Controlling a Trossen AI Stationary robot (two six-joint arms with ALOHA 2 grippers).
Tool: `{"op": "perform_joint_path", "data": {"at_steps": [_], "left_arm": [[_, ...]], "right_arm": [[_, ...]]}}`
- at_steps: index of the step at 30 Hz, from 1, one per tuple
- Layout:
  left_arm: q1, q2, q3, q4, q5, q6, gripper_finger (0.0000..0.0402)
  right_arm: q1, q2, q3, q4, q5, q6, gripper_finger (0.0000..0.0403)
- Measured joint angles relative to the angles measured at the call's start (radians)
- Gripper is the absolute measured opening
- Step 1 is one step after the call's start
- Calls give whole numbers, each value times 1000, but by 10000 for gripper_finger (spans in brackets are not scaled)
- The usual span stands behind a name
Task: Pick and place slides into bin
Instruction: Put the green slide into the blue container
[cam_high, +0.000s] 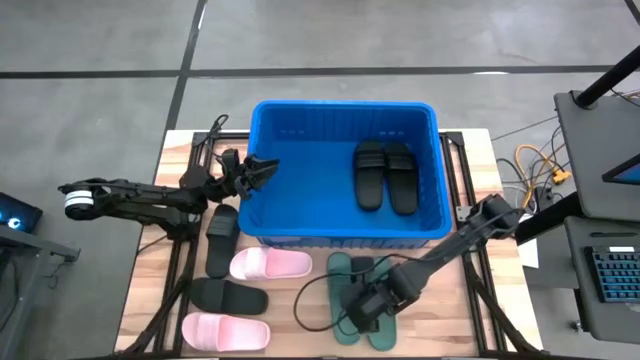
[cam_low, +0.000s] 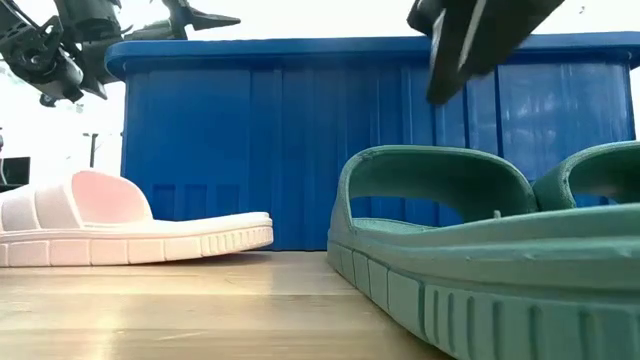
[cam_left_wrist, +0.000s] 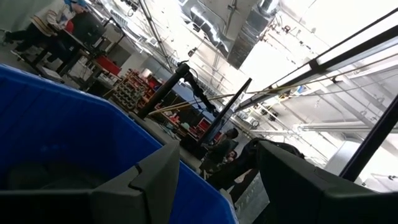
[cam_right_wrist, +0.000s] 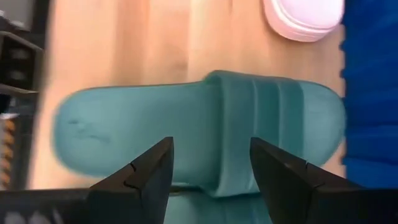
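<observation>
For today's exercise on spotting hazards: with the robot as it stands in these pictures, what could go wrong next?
1. The right gripper hangs open over two green slides lying side by side; closing could catch or drag both.
2. The right arm's dark cable loops above the table near those slides and might snag.
3. The left gripper sits open at the blue bin wall; a low sweep could knock the rim.

From my station: table (cam_high: 150, 300) is pale planked wood, grain visible, faint sheen. Bin (cam_high: 262, 170) is bright blue plastic, ribbed walls, slightly glossy. Green slides (cam_low: 480, 270) look like matt foam with ridged sole edges; pink slides (cam_low: 110, 225) the same. Gripper fingers (cam_right_wrist: 149, 177) are dark, matt, hard plastic by the look.
</observation>
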Motion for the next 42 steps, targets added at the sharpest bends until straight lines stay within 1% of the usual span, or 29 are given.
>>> {"op": "perform_joint_path", "data": {"at_steps": [4, 9, 11, 14, 16, 22, 26, 29, 32, 36, 39, 42], "left_arm": [[0, 0, 0, 0, 5, -1, 201], [0, 0, 0, 2, 6, -2, 201], [0, 0, 0, 2, 6, -2, 201], [0, 0, 0, 2, 9, -2, 201], [0, 0, 0, 2, 9, -2, 201], [0, 0, 0, 2, 11, -2, 201], [0, 0, 0, 1, 11, -2, 201], [0, 0, 0, 1, 11, 0, 201], [0, 0, 0, 1, 11, 0, 201], [0, 0, 0, 1, 11, 1, 201], [0, 0, 0, 1, 12, 1, 201], [0, 0, 0, 1, 20, -2, 201]], "right_arm": [[-1, 45, 1, 0, 89, -2, 203], [0, 81, 0, 2, 100, -61, 203], [0, 82, -3, 1, 124, -53, 203], [0, 84, -4, -3, 201, -14, 203], [-1, 85, -5, -4, 230, -12, 203], [-5, 85, -6, -2, 226, -33, 203], [-4, 85, -8, 25, 156, -118, 203], [-2, 85, -12, 42, 156, -133, 203], [-4, 96, -21, 47, 179, -122, 203], [-5, 134, -22, 51, 195, -163, 203], [-3, 152, -22, 52, 239, -117, 203], [-4, 155, -22, 48, 261, -71, 199]]}}
